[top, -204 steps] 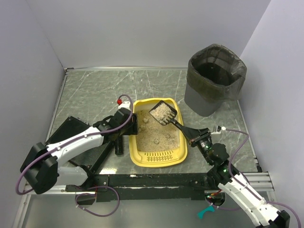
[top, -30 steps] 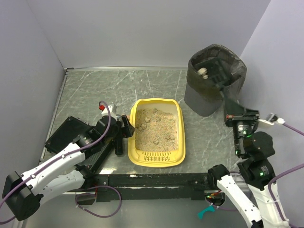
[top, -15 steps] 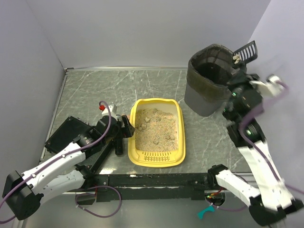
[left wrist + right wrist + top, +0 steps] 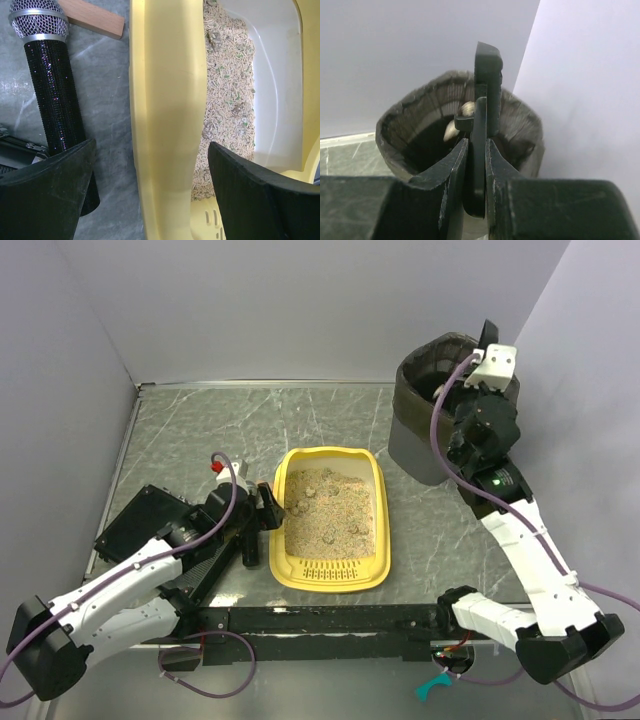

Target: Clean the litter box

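Desk (image 4: 200, 430): grey marbled surface, pale walls around.
Top view, litter box (image 4: 330, 576): mid-desk, grille end toward the arm bases.
Top view, right arm (image 4: 510, 520): raised over the dark bin (image 4: 415, 450), well apart from the box.
Left wrist, left fingers (image 4: 45, 200): spread wide, straddling the box's left wall. One is outside by a black microphone (image 4: 50, 100), one over the litter (image 4: 225, 100). Contact cannot be told.
Right wrist, right fingers (image 4: 447, 200): clamped on a dark scoop (image 4: 481, 150), edge-on above the bin's mouth, pale lumps (image 4: 466, 108) beside it.

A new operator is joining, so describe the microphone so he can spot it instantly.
Start at the big yellow litter box. Just outside its left rim lies the microphone. It has a black glittery handle and a silver mesh head, unlike the plain wooden block beside its head.
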Controlling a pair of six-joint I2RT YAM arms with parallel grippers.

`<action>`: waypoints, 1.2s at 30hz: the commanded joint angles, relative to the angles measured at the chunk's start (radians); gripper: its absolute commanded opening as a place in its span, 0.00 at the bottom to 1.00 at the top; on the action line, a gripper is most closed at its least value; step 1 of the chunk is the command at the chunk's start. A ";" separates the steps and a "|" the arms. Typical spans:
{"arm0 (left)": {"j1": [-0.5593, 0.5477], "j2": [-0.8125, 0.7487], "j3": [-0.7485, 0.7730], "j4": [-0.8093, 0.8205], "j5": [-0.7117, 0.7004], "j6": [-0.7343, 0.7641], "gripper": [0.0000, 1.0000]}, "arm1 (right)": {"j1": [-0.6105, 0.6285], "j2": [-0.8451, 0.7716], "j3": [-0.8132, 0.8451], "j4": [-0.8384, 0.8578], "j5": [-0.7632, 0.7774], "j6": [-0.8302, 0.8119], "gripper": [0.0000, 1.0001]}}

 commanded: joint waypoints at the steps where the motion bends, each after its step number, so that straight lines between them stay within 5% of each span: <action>1: -0.003 0.008 0.041 0.035 0.012 -0.007 0.97 | -0.006 -0.003 0.102 -0.054 -0.062 -0.149 0.00; 6: -0.004 0.006 0.038 0.041 0.014 -0.007 0.97 | -0.001 0.036 0.152 -0.171 -0.031 -0.191 0.00; 14: -0.004 0.020 0.028 0.088 0.049 0.004 0.97 | 0.001 -0.055 0.236 -0.260 -0.085 0.145 0.00; 20: -0.004 0.055 0.032 0.124 0.065 0.006 0.97 | -0.001 -0.128 0.333 -0.491 -0.372 0.377 0.00; 24: -0.001 0.092 0.051 0.105 0.046 0.006 0.97 | 0.002 -0.154 0.371 -0.675 -0.748 0.538 0.00; 28: -0.003 0.100 0.049 0.125 0.065 0.027 0.98 | 0.034 -0.096 0.371 -0.879 -0.960 0.587 0.00; 31: -0.003 0.106 0.051 0.130 0.068 0.033 0.99 | 0.183 -0.012 0.383 -1.071 -0.769 0.517 0.00; 36: -0.003 0.115 0.045 0.131 0.068 0.033 0.97 | 0.273 0.086 0.340 -1.097 -0.811 0.507 0.00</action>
